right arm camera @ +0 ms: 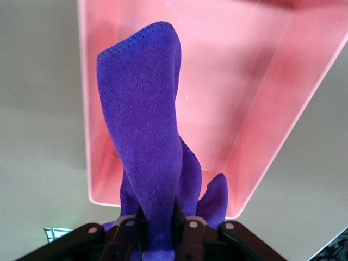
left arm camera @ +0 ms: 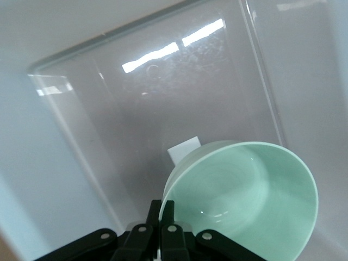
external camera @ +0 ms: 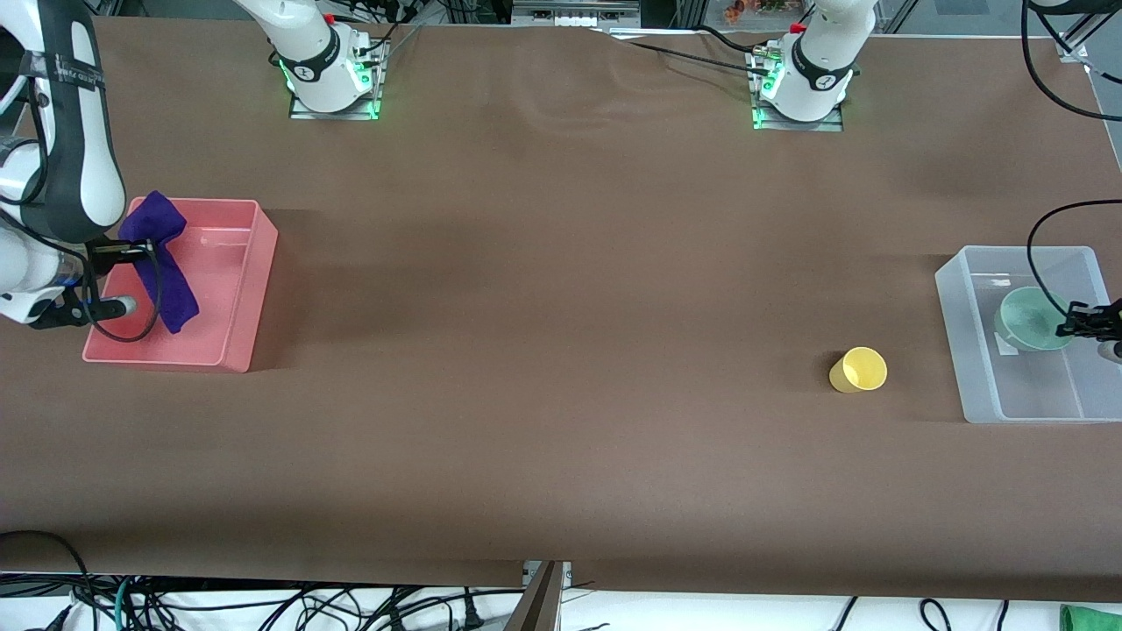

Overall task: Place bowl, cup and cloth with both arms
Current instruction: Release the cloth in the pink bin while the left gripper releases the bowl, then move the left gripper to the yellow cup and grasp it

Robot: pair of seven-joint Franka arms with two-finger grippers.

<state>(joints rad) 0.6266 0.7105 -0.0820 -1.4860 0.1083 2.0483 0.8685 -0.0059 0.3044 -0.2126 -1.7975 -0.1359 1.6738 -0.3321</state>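
Observation:
My left gripper (external camera: 1080, 326) is shut on the rim of the mint-green bowl (external camera: 1033, 319) and holds it tilted over the clear plastic bin (external camera: 973, 350). In the left wrist view the bowl (left arm camera: 244, 201) hangs from my gripper (left arm camera: 162, 209) above the bin floor (left arm camera: 163, 98). My right gripper (external camera: 123, 254) is shut on the purple cloth (external camera: 165, 263), which dangles over the pink bin (external camera: 250, 289). In the right wrist view the cloth (right arm camera: 144, 125) is pinched in my gripper (right arm camera: 157, 217) above the pink bin (right arm camera: 261, 109). The yellow cup (external camera: 859, 370) stands upright on the table beside the clear bin.
The brown table cover (external camera: 561, 350) spans the whole surface. The pink bin stands at the right arm's end, the clear bin at the left arm's end. Black cables hang by both wrists.

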